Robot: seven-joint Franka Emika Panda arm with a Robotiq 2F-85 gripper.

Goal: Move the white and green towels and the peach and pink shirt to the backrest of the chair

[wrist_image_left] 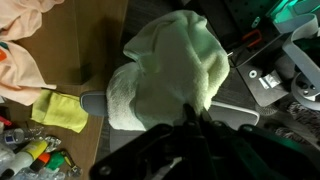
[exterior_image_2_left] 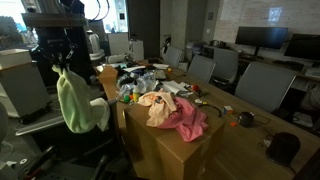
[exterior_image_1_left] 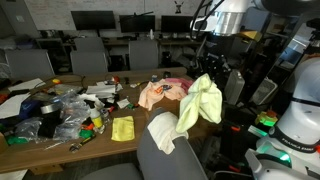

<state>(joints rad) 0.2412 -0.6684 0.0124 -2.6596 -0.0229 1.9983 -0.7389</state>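
My gripper (exterior_image_1_left: 207, 76) is shut on the pale green towel (exterior_image_1_left: 200, 100), which hangs free from the jaws above the chair. In the wrist view the green towel (wrist_image_left: 185, 55) bunches up at the gripper (wrist_image_left: 190, 112) and covers most of what lies below. The cream-white towel (exterior_image_1_left: 161, 131) is draped over the grey backrest (exterior_image_1_left: 176, 163), partly under the green one (exterior_image_2_left: 80, 100). The white towel (wrist_image_left: 122, 98) shows at the green towel's left edge. The peach shirt (exterior_image_1_left: 152, 94) and pink shirt (exterior_image_1_left: 178, 86) lie crumpled on the table's end, apart from the gripper (exterior_image_2_left: 65, 66).
A small bright yellow cloth (exterior_image_1_left: 123, 128) lies near the table edge beside the chair. Bottles, bags and other clutter (exterior_image_1_left: 60, 112) cover the far half of the wooden table (exterior_image_2_left: 170, 150). Other grey chairs (exterior_image_1_left: 90, 62) and monitors stand behind. A robot base (exterior_image_1_left: 295, 120) is close by.
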